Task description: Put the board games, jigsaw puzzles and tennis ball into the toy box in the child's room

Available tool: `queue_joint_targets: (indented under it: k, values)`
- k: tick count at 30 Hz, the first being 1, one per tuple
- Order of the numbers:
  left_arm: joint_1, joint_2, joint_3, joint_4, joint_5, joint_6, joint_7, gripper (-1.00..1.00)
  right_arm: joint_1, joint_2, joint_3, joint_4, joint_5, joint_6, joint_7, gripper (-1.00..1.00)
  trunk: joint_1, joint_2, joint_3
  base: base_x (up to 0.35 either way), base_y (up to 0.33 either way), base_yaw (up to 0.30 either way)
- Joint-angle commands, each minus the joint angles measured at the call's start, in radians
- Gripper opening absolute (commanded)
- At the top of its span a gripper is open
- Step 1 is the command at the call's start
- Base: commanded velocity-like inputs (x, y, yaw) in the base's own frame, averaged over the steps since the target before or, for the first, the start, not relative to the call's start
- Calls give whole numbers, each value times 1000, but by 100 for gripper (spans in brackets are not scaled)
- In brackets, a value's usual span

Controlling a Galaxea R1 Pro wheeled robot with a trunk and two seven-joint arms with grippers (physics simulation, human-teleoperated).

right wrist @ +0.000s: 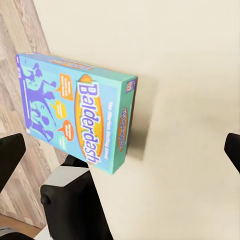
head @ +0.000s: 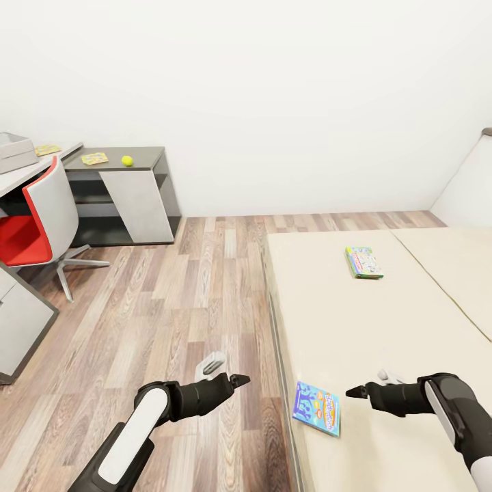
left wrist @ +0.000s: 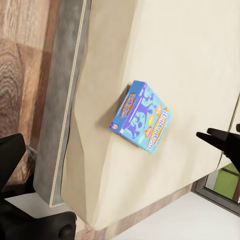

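At the far left of my head view the pale toy box point(head: 15, 152) sits on the long light surface point(head: 27, 174), with one jigsaw puzzle point(head: 47, 149) lying just beside it. A red and grey chair point(head: 37, 219) stands in front of that surface. On the lower dark side surface point(head: 147, 156) lie the second jigsaw puzzle point(head: 94, 158) and, near it, the tennis ball point(head: 127, 160).

Over the wood-plank floor point(head: 184, 294) my left gripper point(head: 236, 380) hangs beside the bed's edge, grasping nothing; its dark fingertips are wide apart, so it is released.

The blue Balderdash box point(head: 316, 408) lies flat on the beige bed point(head: 355, 321), close to the bed's near edge, between my two grippers and touching neither. My left wrist view shows that box point(left wrist: 140, 117) on the bed cover near the bed's grey side rail point(left wrist: 60, 115). My right wrist view looks straight at it point(right wrist: 75, 110), title readable, with a dark fingertip point(right wrist: 11, 155) at each side of the frame, well apart.

My right gripper point(head: 357, 391) hovers over the bed just beside the box, released and holding nothing.

Farther up the bed, well apart from both grippers, lies the green-edged Monopoly box point(head: 364, 262)
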Motion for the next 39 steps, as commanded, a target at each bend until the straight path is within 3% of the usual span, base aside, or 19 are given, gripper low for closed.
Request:
queue_joint_targets:
  k: [1, 14, 39]
  values:
    - [-1, 1, -1, -1, 11, -1, 10, 100, -1, 1, -1, 0, -1, 7, 1, 100, 0, 0, -1, 0, 0, 0]
    - [-1, 1, -1, -1, 11, 0, 10, 100, 0, 13, 0, 0, -1, 4, -1, 100, 0, 0, -1, 0, 0, 55]
    - [-1, 1, -1, -1, 11, 0, 10, 100, -13, 11, -7, 0, 2, 3, -4, 100, 0, 0, -1, 0, 0, 36]
